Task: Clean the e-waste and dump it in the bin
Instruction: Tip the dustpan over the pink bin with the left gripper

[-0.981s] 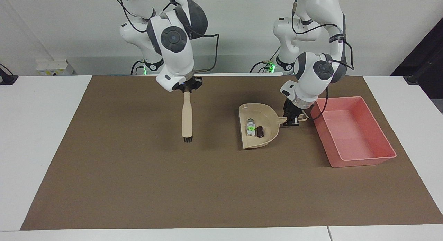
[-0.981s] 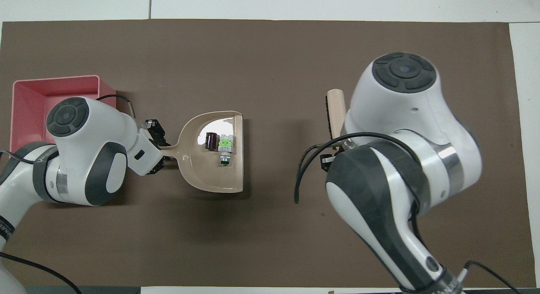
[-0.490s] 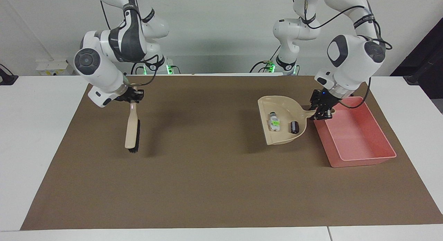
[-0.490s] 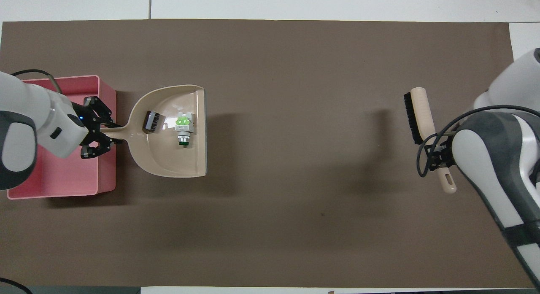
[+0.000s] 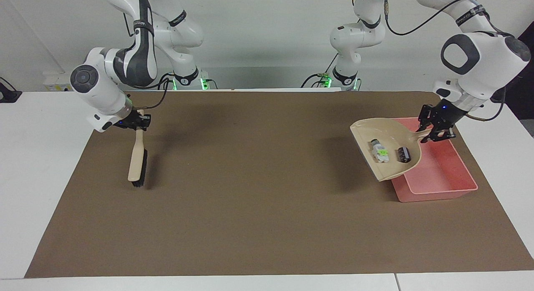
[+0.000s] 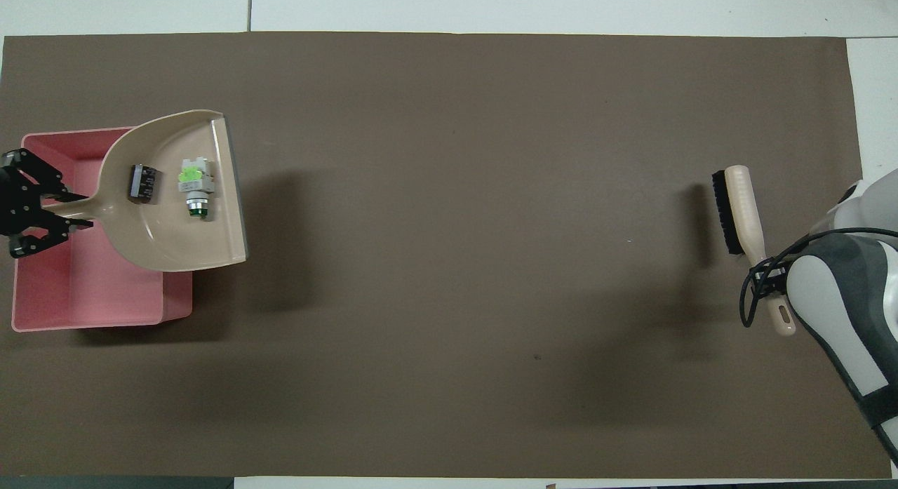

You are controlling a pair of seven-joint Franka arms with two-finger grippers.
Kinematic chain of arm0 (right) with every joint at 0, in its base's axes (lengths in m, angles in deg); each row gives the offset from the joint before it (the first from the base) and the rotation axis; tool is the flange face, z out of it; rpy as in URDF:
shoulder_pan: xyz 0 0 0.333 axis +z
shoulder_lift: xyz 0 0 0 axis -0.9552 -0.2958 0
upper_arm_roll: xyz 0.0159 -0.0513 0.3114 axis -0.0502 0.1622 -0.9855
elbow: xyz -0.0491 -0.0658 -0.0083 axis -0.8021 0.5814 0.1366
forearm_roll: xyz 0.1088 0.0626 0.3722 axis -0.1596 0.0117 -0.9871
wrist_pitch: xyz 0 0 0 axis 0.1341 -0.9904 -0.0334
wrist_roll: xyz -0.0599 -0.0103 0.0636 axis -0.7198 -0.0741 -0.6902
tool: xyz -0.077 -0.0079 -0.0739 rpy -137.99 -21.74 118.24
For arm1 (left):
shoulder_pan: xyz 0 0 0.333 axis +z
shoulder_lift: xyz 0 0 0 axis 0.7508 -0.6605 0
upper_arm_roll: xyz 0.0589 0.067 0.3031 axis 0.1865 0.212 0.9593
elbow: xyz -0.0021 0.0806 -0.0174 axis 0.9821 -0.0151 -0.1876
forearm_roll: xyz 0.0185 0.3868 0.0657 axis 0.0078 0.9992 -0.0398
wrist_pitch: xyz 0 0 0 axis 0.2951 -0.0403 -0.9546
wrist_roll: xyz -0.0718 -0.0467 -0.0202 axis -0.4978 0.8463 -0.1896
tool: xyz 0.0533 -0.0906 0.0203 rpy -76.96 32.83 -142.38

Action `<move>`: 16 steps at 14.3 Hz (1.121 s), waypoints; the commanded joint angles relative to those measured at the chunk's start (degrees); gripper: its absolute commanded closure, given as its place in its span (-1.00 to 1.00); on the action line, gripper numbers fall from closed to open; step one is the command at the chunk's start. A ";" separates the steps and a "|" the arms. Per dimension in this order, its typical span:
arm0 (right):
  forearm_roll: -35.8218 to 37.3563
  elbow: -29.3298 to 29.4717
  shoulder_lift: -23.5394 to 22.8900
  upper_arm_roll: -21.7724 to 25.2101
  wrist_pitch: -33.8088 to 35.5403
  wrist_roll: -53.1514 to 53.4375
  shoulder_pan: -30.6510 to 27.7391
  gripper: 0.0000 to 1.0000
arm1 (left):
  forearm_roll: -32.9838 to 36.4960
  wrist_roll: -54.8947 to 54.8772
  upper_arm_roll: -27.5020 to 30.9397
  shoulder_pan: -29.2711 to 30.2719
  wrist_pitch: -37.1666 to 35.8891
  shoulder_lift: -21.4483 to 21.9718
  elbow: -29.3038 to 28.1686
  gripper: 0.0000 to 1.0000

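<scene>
the left gripper point(image 5: 434, 131) pinches the dustpan point(image 5: 386, 151) over the bin point(image 5: 454, 174); tipped crooked, the e-waste point(image 5: 380, 151) could miss; right gripper point(image 5: 137, 122) pinches the brush point(image 5: 137, 163).

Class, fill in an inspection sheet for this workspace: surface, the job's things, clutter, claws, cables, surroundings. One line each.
Surface: brown mat on a white table.
Job's things: e-waste, a white-grey bit with a green patch and a dark cylinder, lies in the dustpan, which is held over the pink bin at the left arm's end.
Clutter: nothing seen.
Claws: left claw shut on the dustpan's handle, over the bin; right claw shut on the brush, bristle end low over the mat at the right arm's end.
Cables: black leads run along both arms.
Surroundings: pale wall, arm bases with green lights.
</scene>
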 commanded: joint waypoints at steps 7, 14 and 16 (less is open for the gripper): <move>4.79 -4.52 0.79 -0.95 -4.33 3.29 -0.78 1.00 | 17.48 -3.52 -0.18 6.85 1.40 -4.66 6.02 1.00; 5.67 -6.81 1.32 -0.95 -7.51 4.96 -1.04 1.00 | 28.30 -1.68 -0.27 3.16 1.94 -3.87 2.78 1.00; 5.67 -6.81 1.32 -0.95 -7.33 4.96 -1.04 0.93 | 30.41 -1.24 -0.27 1.84 1.41 -3.43 1.98 1.00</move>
